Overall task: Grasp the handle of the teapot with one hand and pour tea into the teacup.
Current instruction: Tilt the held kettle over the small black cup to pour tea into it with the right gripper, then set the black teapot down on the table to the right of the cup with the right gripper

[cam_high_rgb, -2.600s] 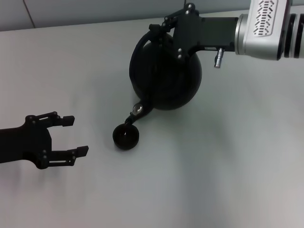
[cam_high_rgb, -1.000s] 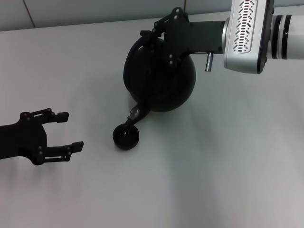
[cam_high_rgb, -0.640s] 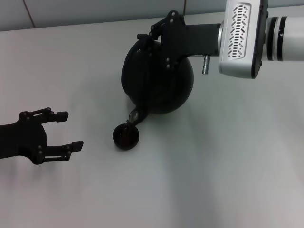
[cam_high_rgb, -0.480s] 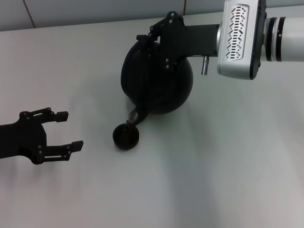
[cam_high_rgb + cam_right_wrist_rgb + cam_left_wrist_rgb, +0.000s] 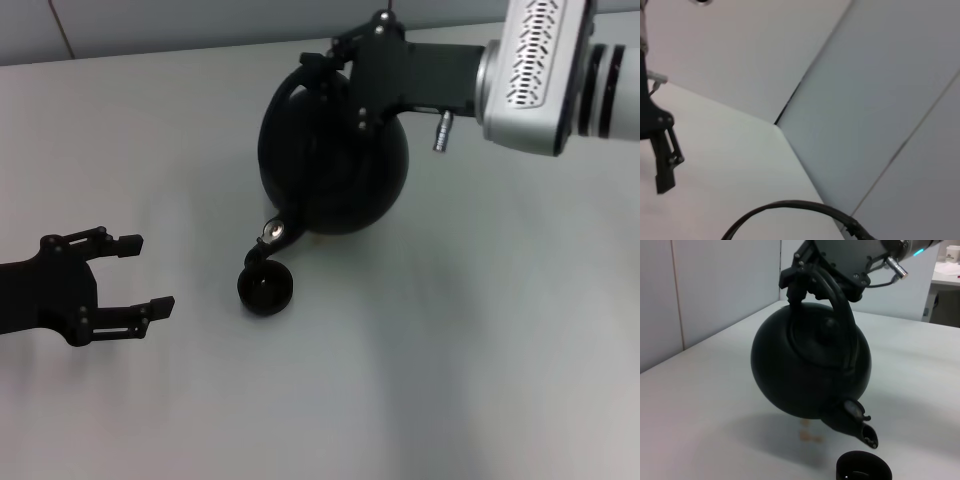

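The matte-black teapot [image 5: 335,160] hangs above the table, tilted with its spout [image 5: 268,232] pointing down just over the teacup [image 5: 266,289]. My right gripper [image 5: 327,66] is shut on the arched black handle [image 5: 285,95] at its top. The left wrist view shows the teapot [image 5: 805,370], its handle [image 5: 842,310], the spout tip [image 5: 869,436] a little above the teacup [image 5: 863,471], and the right gripper [image 5: 807,277]. A few light-brown tea drops [image 5: 807,435] lie on the table under the pot. No stream shows. My left gripper [image 5: 130,275] is open and empty, left of the cup.
The white table [image 5: 450,350] stretches all round; its far edge meets a pale wall [image 5: 200,20]. The right wrist view shows only the wall corner, table, a black arc and a black gripper finger at the left.
The teapot has swung so its spout tip sits further left and lower, over the cup. The right wrist has shifted right. The left gripper is still.
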You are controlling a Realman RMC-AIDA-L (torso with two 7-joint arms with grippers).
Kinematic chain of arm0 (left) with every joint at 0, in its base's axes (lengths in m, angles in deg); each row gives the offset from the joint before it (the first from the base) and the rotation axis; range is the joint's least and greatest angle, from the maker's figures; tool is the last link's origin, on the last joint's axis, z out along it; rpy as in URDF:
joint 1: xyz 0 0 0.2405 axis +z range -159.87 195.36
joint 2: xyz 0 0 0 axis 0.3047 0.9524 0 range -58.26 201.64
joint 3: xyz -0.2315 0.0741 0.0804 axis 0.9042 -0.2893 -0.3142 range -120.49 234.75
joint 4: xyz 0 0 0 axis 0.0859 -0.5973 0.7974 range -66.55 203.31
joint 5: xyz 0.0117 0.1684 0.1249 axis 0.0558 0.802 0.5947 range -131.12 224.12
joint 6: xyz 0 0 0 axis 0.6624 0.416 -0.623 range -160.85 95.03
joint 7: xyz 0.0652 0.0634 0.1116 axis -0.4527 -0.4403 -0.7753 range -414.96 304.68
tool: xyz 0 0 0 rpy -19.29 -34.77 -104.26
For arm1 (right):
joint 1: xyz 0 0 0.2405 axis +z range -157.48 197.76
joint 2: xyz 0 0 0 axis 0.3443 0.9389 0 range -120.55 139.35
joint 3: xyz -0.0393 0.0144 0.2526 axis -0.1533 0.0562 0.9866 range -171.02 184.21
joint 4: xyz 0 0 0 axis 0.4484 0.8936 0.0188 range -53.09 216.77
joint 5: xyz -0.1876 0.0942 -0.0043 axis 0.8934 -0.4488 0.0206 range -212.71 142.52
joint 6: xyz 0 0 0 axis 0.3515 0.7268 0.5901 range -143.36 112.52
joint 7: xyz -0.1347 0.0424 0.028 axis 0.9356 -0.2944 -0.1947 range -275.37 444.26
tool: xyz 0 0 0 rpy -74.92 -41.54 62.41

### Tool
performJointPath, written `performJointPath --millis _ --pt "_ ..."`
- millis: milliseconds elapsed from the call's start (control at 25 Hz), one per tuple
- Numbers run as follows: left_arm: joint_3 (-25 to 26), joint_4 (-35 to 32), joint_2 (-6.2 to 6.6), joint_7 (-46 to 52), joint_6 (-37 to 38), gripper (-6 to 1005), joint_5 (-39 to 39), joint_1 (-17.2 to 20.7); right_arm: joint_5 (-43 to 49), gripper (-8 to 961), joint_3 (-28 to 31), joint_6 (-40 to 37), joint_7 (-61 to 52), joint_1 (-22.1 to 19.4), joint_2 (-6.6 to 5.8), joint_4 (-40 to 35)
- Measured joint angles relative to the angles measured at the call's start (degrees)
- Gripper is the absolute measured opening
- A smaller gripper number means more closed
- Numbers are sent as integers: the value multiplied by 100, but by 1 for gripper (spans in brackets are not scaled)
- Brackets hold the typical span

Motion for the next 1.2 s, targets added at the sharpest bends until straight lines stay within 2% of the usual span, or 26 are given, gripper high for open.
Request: performJointPath --millis 240,480,640,840,1200 --pt "0 -4 -12 -7 1 864 0 0 -662 90 152 4 67 -323 -15 249" --pt "0 -4 -30 -9 4 864 0 -3 -1631 90 674 -105 131 -724 -28 616" --pt "0 -8 -36 -9 5 864 0 -6 -2146 91 1126 -371 -4 -822 -59 1054" --pt "-25 -11 -45 -15 4 863 0 -36 -2224 91 1619 -653 -375 -831 -78 1468" --pt "-36 -12 -45 -17 4 863 0 -53 -2224 91 1692 -462 -470 -783 -87 2031"
